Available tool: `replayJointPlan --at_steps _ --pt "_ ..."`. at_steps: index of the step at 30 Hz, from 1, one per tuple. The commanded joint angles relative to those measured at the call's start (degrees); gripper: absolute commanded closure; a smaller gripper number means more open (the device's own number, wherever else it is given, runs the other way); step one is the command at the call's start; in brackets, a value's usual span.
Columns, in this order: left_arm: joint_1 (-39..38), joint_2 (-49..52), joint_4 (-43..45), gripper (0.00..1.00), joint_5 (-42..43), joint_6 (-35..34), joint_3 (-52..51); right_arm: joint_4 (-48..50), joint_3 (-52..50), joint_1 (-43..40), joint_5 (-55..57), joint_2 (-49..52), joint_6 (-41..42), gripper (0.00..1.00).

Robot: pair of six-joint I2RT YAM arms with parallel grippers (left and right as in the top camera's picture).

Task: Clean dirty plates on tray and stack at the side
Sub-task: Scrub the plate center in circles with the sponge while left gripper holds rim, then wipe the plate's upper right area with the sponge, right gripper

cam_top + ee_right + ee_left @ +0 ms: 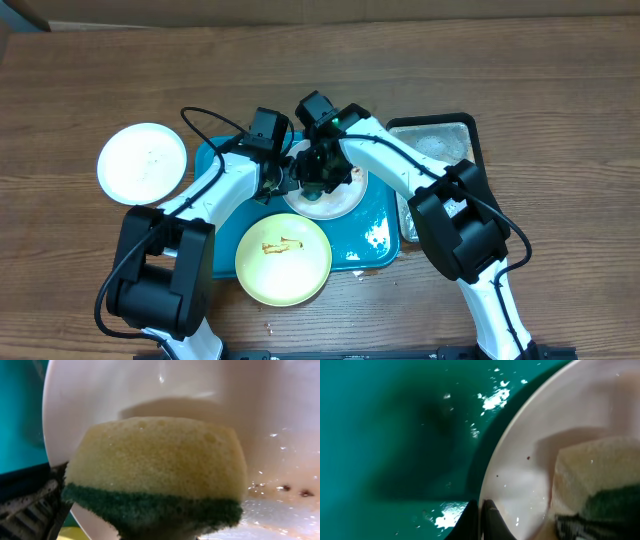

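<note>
Tray (378,238): R gripper (322,180) holds sponge (157,470) on white plate (150,385).

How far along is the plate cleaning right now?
Done, it seems: one white plate sits off the teal tray on the table, no smears visible. In hand: the right gripper presses a sponge onto the middle plate, which shows brown specks, while the left gripper pinches its rim. Left: the yellow-green plate, smeared, then stacking both.

left tool (481,516), right tool (320,180), sponge (155,470) crowd middle plate (350,200), tabletop (420,70) beyond open
</note>
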Motion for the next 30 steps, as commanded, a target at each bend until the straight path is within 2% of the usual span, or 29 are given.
replayJointPlan --at_steps 1,11,23,30 --pt "-0.42 0.42 -0.17 0.96 -0.04 0.24 -0.74 -0.15 -0.83 0.87 -1.31 1.42 -1.31 0.96" --pt "-0.48 0.42 -0.26 0.96 -0.04 0.24 -0.74 -7.85 -0.83 -1.36 18.05 1.42 3.67 0.96" --pt "-2.34 0.42 -0.26 0.96 -0.52 0.24 -0.74 -8.17 -0.83 -9.07 20.98 1.42 4.98 0.96" --pt "-2.34 0.42 -0.46 0.96 -0.98 0.24 -0.74 -8.94 -0.79 -10.84 25.11 1.42 5.44 0.96"
